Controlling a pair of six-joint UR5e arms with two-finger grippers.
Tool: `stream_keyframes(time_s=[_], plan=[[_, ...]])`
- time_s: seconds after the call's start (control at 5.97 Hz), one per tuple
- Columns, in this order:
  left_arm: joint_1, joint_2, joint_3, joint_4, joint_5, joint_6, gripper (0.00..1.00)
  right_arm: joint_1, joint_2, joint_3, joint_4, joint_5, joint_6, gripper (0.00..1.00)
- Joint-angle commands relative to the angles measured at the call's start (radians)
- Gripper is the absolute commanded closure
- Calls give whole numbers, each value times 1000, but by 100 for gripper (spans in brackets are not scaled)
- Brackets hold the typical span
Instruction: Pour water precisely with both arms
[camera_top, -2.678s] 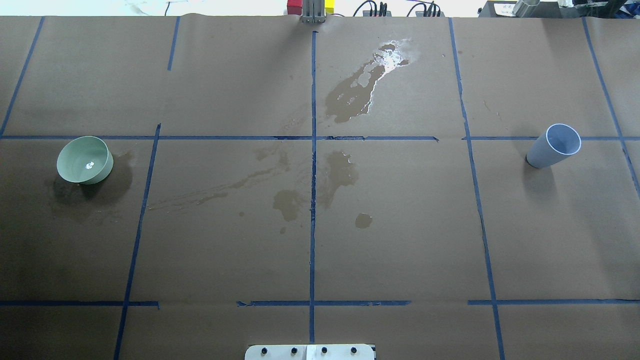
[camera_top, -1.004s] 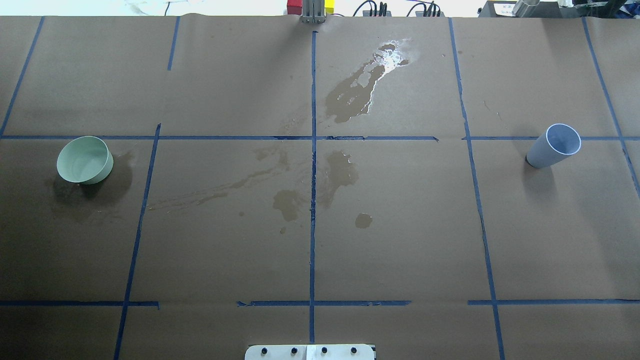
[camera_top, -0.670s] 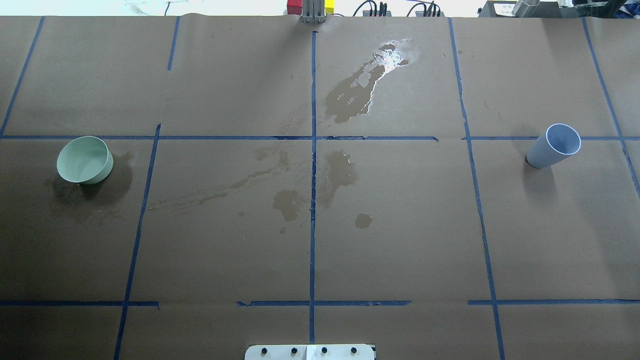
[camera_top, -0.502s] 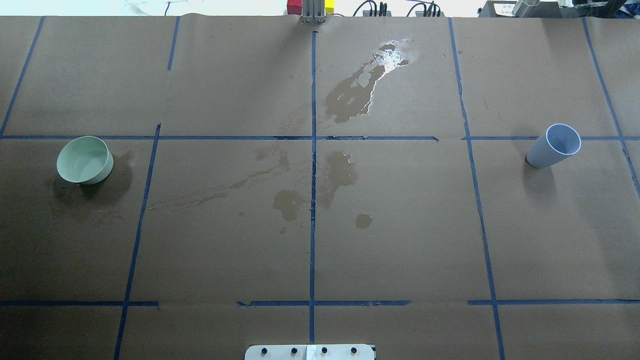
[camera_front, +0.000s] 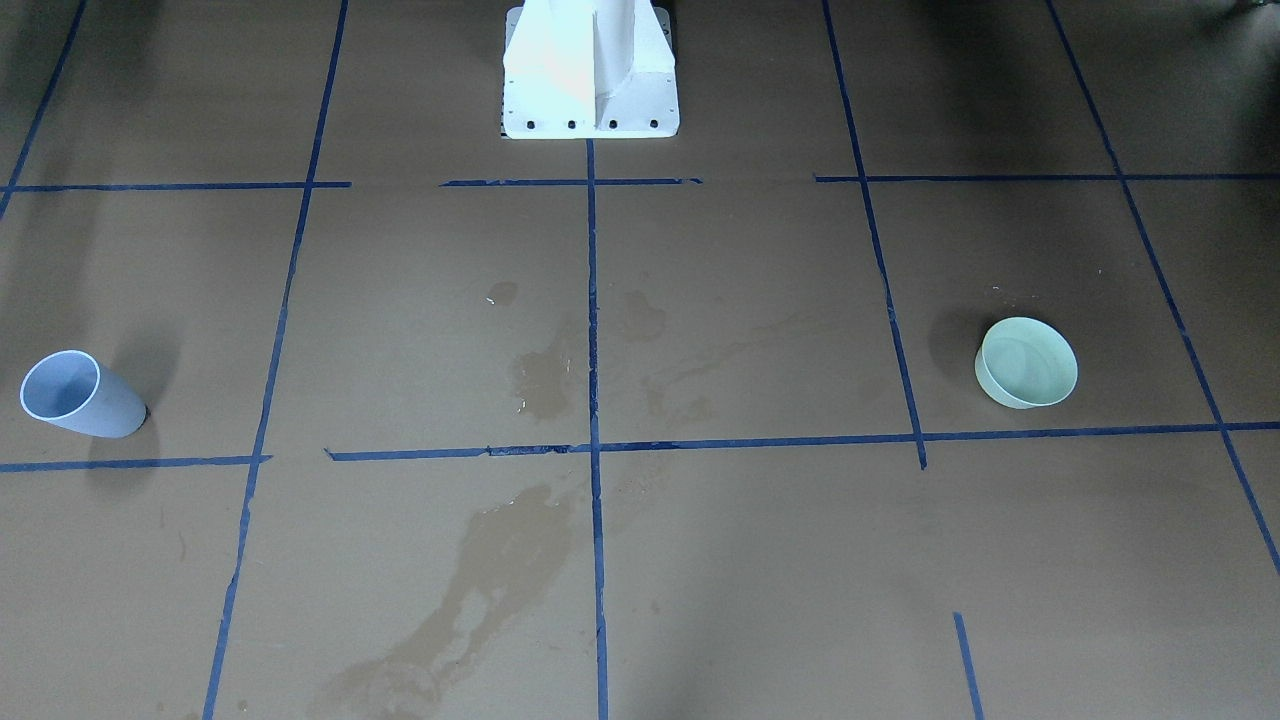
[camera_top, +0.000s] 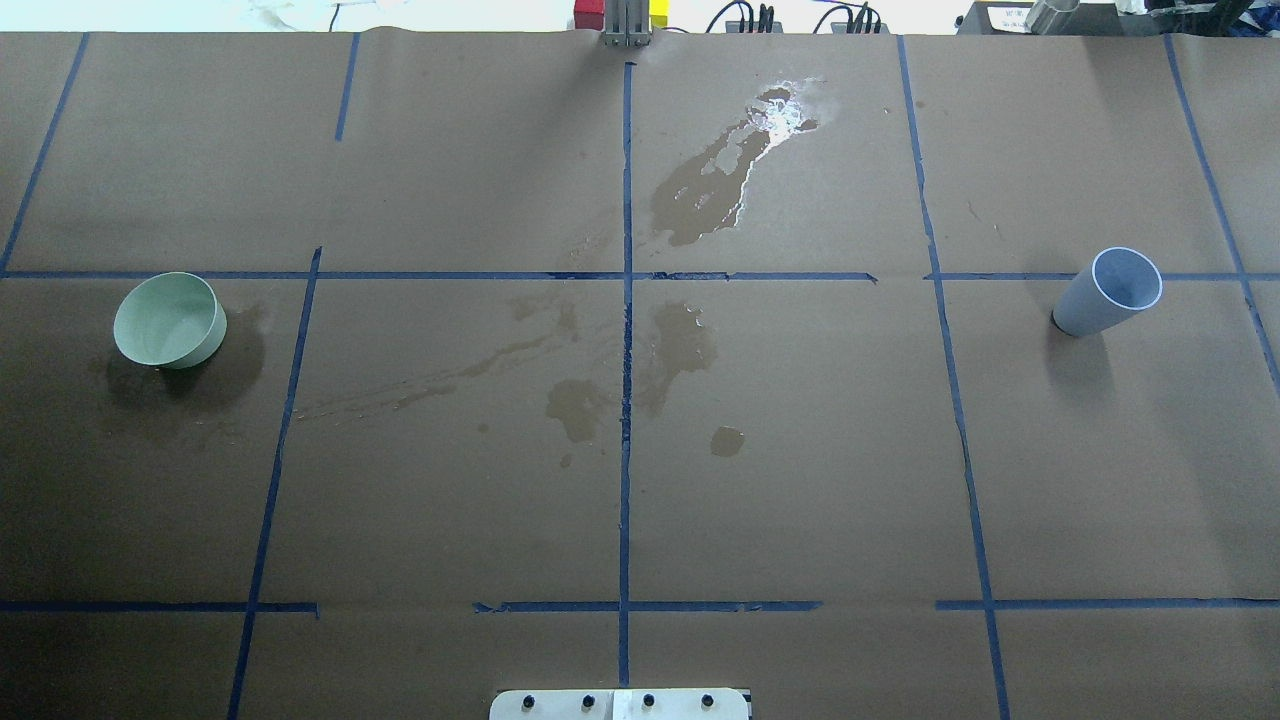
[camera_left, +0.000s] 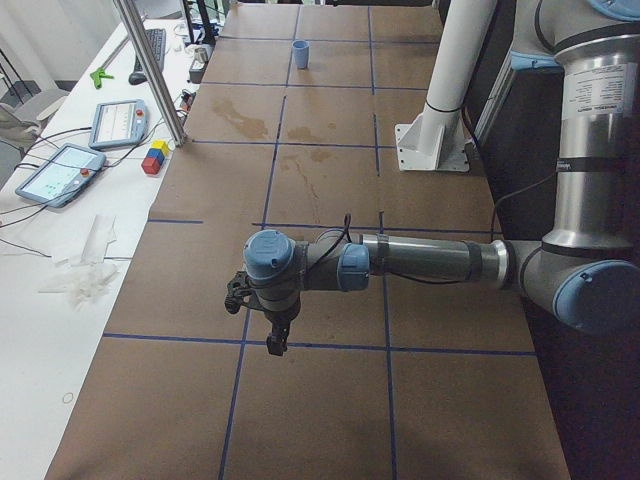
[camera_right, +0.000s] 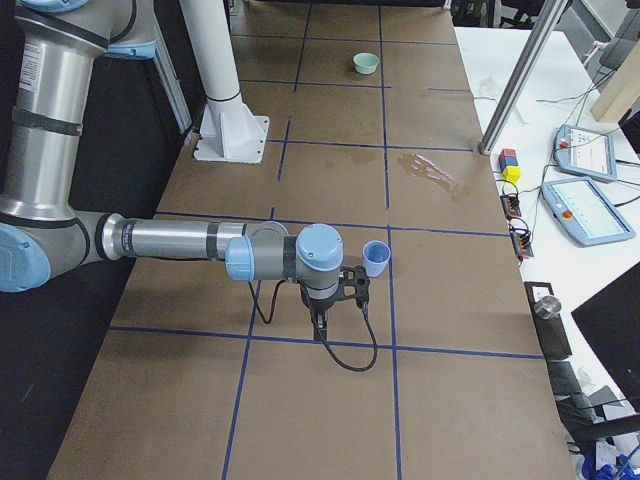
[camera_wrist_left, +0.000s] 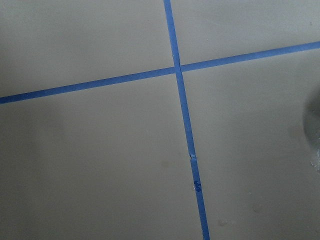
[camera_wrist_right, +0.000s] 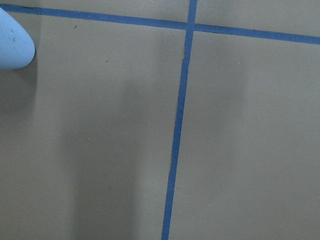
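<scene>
A pale green bowl (camera_top: 168, 320) stands at the table's left, on a dark damp patch. A blue-grey cup (camera_top: 1108, 292) stands at the right. I see no water inside either. Neither arm shows in the overhead view. In the exterior left view my left gripper (camera_left: 272, 338) hangs over the paper, and I cannot tell if it is open or shut. In the exterior right view my right gripper (camera_right: 350, 290) hovers just beside the cup (camera_right: 377, 259), apart from it, state unclear. The cup's edge (camera_wrist_right: 12, 45) shows in the right wrist view.
Brown wet stains (camera_top: 680, 350) spread over the middle of the paper. A shiny puddle (camera_top: 780, 115) lies at the far centre. Blue tape lines (camera_top: 626, 400) form a grid. The white pedestal (camera_front: 590, 70) stands at the robot's edge. Tablets (camera_left: 60, 170) lie beyond the far edge.
A small bright glint inside the green bowl 2.7 s ago no longer shows. Bowl and cup have not moved.
</scene>
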Motion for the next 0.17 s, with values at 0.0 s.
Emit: stream_keyframes(time_s=[0.0], plan=[[0, 0, 0, 0, 0, 0, 0, 0, 0, 0, -1, 0, 0, 0]])
